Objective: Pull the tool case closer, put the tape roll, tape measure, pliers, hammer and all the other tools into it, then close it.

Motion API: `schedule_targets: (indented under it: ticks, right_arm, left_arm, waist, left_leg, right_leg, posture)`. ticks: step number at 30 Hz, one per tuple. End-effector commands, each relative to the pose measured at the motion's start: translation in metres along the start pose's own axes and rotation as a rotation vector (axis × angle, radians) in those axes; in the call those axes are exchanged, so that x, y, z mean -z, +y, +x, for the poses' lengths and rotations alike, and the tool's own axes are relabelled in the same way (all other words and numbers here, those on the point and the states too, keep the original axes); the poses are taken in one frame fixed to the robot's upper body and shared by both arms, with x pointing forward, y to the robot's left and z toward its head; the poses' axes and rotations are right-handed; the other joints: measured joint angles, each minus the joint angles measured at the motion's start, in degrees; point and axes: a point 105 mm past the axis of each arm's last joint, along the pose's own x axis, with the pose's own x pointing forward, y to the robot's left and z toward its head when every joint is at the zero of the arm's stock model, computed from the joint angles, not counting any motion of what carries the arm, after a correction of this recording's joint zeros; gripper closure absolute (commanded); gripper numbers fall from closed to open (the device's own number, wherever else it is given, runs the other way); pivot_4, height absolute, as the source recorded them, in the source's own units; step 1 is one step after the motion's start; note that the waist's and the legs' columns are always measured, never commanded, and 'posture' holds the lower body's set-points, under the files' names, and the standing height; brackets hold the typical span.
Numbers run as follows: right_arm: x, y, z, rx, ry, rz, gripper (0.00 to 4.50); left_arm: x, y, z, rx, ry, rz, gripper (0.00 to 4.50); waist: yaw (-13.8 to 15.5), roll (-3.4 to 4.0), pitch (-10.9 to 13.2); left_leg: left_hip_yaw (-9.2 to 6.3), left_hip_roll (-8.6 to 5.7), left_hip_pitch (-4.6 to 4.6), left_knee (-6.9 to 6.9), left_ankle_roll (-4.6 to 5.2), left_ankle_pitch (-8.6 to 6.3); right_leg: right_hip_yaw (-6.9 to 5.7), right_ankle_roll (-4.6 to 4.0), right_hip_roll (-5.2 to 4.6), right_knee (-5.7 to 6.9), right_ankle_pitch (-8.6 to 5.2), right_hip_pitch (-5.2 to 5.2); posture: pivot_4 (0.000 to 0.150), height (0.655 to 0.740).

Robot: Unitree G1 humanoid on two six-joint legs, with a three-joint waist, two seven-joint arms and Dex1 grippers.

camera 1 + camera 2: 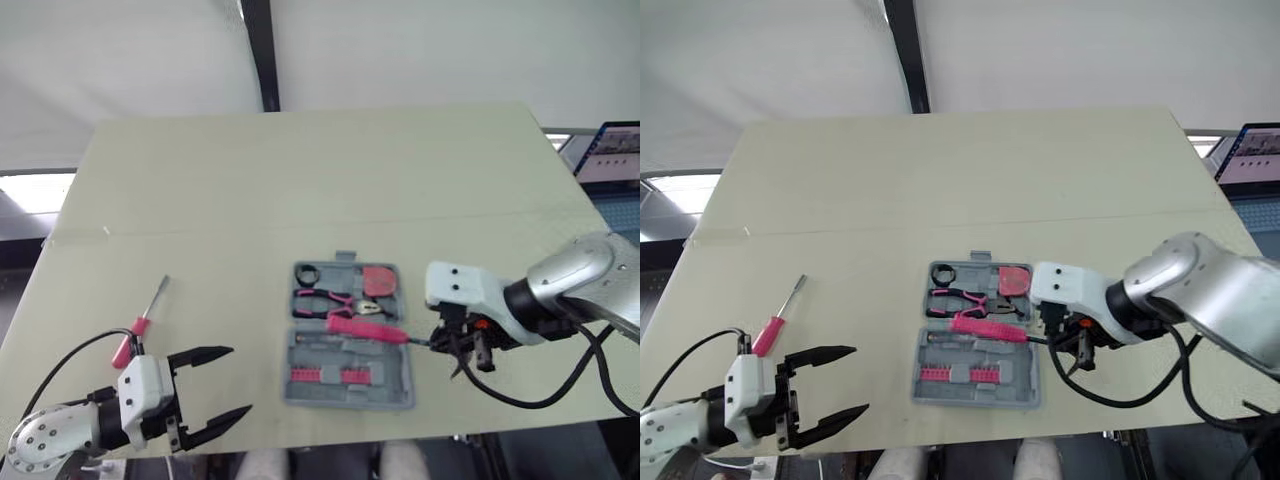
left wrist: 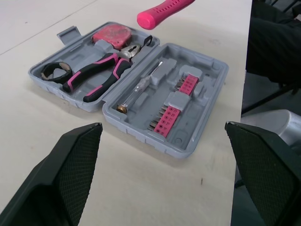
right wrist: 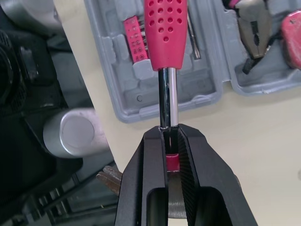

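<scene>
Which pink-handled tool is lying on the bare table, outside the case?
The screwdriver, alone on the table beside the left gripper. The pliers lie inside the tool case, and the right gripper holds the hammer over it.

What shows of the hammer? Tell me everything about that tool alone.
The hammer has a pink handle, rubbery-looking and dotted with small round dimples, on a shiny metal shaft. The right gripper is shut on that shaft close to the head, which its fingers mostly hide. The hammer lies roughly level, its handle reaching out over the open grey tool case, apparently held clear of it. Nothing else touches it.
</scene>
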Motion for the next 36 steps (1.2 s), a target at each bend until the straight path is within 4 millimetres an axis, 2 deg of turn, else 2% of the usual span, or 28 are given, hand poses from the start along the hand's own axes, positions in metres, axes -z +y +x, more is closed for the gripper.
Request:
schedule_targets:
  ticks: [1, 12, 16, 26, 36]
  right_arm:
    - [-0.008, 0.001, 0.005, -0.018, 0.031, -0.059, 4.46]
    - [-0.023, -0.006, 0.042, -0.054, 0.126, -0.19, 4.46]
    - [-0.024, -0.006, 0.049, -0.058, 0.149, -0.205, 4.46]
    - [-0.035, -0.011, 0.067, -0.04, 0.166, -0.189, 4.46]
    - [-0.042, -0.013, 0.077, -0.023, 0.172, -0.182, 4.46]
  left_arm:
    - [0.0, -0.004, -0.006, 0.002, 0.005, 0.007, 0.0]
    - [0.01, -0.002, -0.022, -0.096, 0.062, 0.001, 0.0]
    - [0.013, -0.005, -0.023, -0.084, 0.077, 0.005, 0.0]
    - [0.013, -0.006, -0.021, -0.073, 0.079, 0.018, 0.0]
    - [0.013, -0.007, -0.02, -0.078, 0.079, 0.021, 0.0]
  waist:
    - [-0.2, 0.0, 0.0]
    - [-1.2, -0.03, 0.0]
    - [-1.2, -0.03, 0.0]
    - [-1.3, -0.06, 0.0]
    - [-1.4, -0.07, 0.0]
  left_leg:
    - [0.0, 0.0, -0.02, 0.0, 0.0, 0.0]
    - [-0.12, 0.0, -0.24, 0.05, 0.0, 0.0]
    - [-0.09, -0.01, -0.53, 0.13, -0.01, 0.01]
    - [-0.02, 0.0, -0.54, 0.15, -0.01, 0.01]
    - [0.01, 0.0, -0.56, 0.15, -0.01, 0.01]
  right_leg:
    - [0.0, 0.0, 0.0, 0.0, 0.0, -0.01]
    - [-0.11, 0.0, 0.0, 0.04, 0.0, -0.14]
    - [-0.17, 0.0, -0.03, 0.23, 0.0, -0.53]
    - [-0.28, -0.01, -0.08, 0.32, 0.0, -0.61]
    - [-0.33, -0.03, -0.11, 0.43, 0.01, -0.7]
  posture:
    - [0.15, 0.74]
    - [0.15, 0.74]
    - [0.15, 0.74]
    - [0.15, 0.74]
    - [0.15, 0.74]
